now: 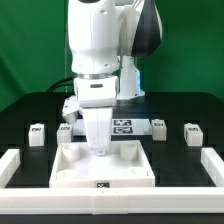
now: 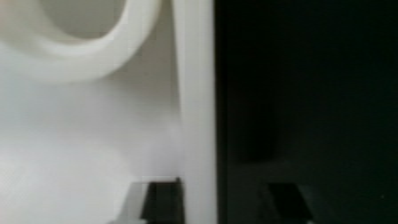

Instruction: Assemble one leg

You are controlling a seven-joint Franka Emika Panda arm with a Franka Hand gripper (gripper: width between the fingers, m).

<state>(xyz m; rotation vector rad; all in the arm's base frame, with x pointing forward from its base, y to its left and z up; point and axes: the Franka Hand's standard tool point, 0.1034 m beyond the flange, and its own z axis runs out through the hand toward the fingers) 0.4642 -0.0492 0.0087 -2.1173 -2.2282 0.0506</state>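
My gripper (image 1: 100,147) is down at the far edge of the large white square panel (image 1: 100,168). In the wrist view the gripper (image 2: 222,203) is open. One dark fingertip (image 2: 164,202) is over the panel (image 2: 89,130) and the other is over the black table. The panel's raised edge (image 2: 196,100) runs between them, and a round corner socket (image 2: 80,30) shows beyond. Several small white legs stand behind on the black table: two at the exterior view's left (image 1: 38,133) (image 1: 65,128) and two at its right (image 1: 158,126) (image 1: 192,132). The gripper holds no leg.
The marker board (image 1: 126,127) lies just behind the panel, partly hidden by the arm. A long white rail frames the front, with ends at the exterior view's left (image 1: 10,165) and right (image 1: 214,165). A green backdrop stands behind the table.
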